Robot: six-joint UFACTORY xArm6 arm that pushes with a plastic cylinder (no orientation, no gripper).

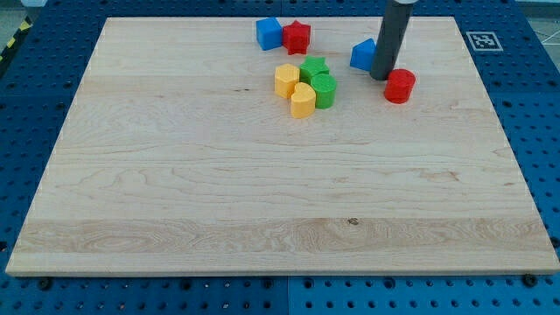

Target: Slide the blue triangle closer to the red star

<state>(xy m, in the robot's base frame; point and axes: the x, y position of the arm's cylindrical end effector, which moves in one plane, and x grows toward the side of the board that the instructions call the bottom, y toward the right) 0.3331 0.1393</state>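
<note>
**Blue triangle beside the rod, near the board's top edge**

Blue triangle block (362, 53) lies in the upper right part of a pale wooden board (219, 192), its right side hidden behind the arm's straight dark rod. The arm carries no gripper, so there is nothing to open or close; the rod comes down from the view's top and its tip (381, 78) rests on the wood just right of the triangle, apparently touching it, though contact cannot be confirmed. Just to the lower right of the tip stands a red cylinder block (400, 86), close to the rod.

The red star block (297, 37) sits to the view's left of the triangle, near the board's top edge and some way apart from it. A blue cube block (269, 33) stands directly against the star's left side.

Below the star, a tight cluster of four blocks gathers: a green star block (314, 67) at the top, a green rounded block (325, 90) beneath it, a yellow hexagonal block (286, 80) on the left and a yellow rounded block (303, 101) at the bottom. They touch or nearly touch one another.

The board shows light grain with a small dark knot low in the middle. It lies on a blue perforated table (35, 105). A black-and-white square marker (482, 40) sits by the board's upper right corner, and a yellow-and-black striped strip (12, 44) shows at the view's upper left.
</note>
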